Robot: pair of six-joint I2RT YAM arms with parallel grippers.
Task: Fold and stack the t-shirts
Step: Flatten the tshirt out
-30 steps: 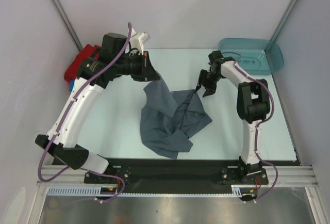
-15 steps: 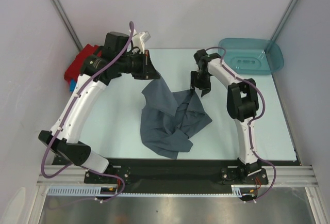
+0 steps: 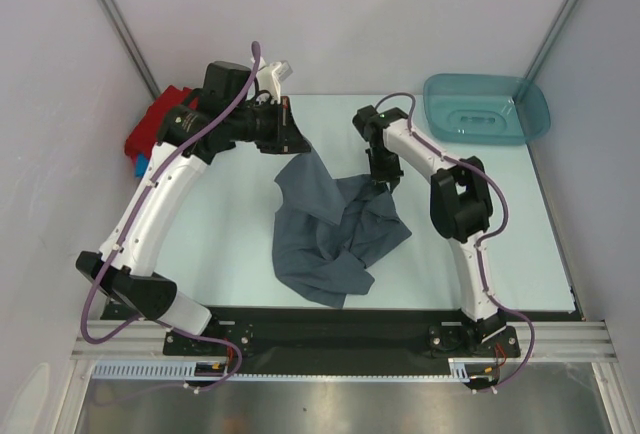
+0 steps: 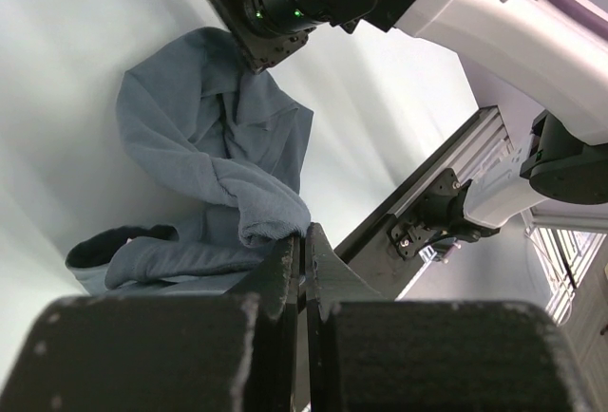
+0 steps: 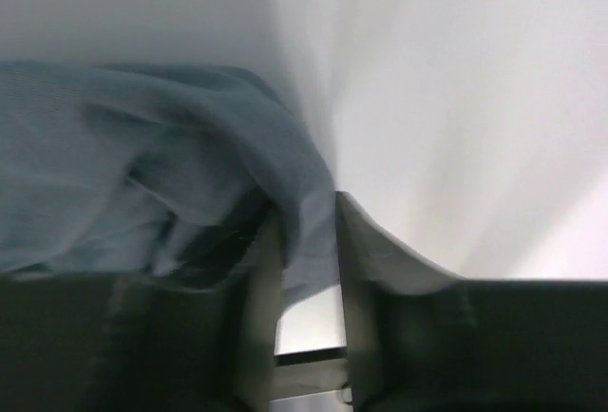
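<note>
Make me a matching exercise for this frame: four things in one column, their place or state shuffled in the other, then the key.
Things:
1. grey shirt
2. red shirt
3. tub
4. left tool

Place or state:
a. far right corner
b. far left side
c. crumpled in the middle
d. shut on cloth

Pairs: 1-c, 2-b, 3-a, 4-d.

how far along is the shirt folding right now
Early. Nothing folded or stacked shows. In hand: the grey-blue shirt lies crumpled mid-table, the left gripper pinching an edge and the right gripper still closing on the cloth. Left: spreading and folding it, then the red and blue shirts heaped at the left edge.
</note>
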